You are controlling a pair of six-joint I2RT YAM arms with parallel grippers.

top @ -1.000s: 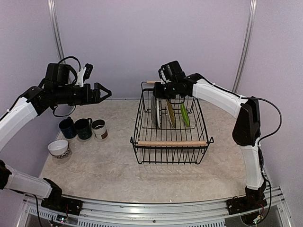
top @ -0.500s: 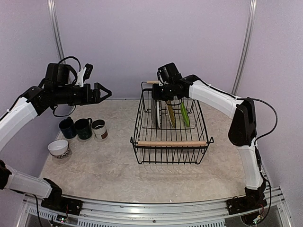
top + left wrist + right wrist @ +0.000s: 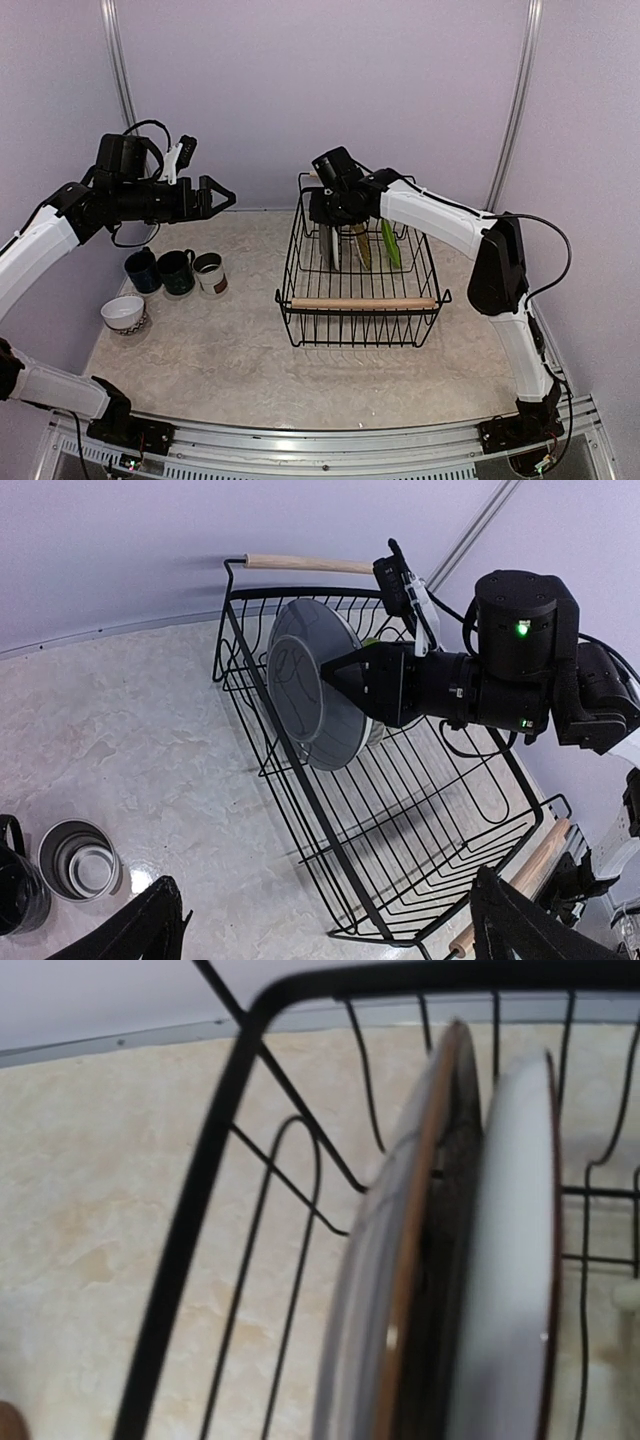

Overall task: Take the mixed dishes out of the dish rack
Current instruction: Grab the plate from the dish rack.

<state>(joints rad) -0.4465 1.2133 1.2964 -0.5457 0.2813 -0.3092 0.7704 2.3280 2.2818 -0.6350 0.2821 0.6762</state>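
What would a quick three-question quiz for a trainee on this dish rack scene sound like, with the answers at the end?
1. Fill in: the ___ arm reaches into the dish rack at the grey dish.
2. True or false: the left arm's jaws are shut on a mug.
3. Where do the navy mug, dark green mug and white-brown cup stand? A: inside the dish rack. B: on the table, left of the dish rack. C: between the two arm bases.
Key: 1 right; 2 false, they stand open and empty in the air; 3 B.
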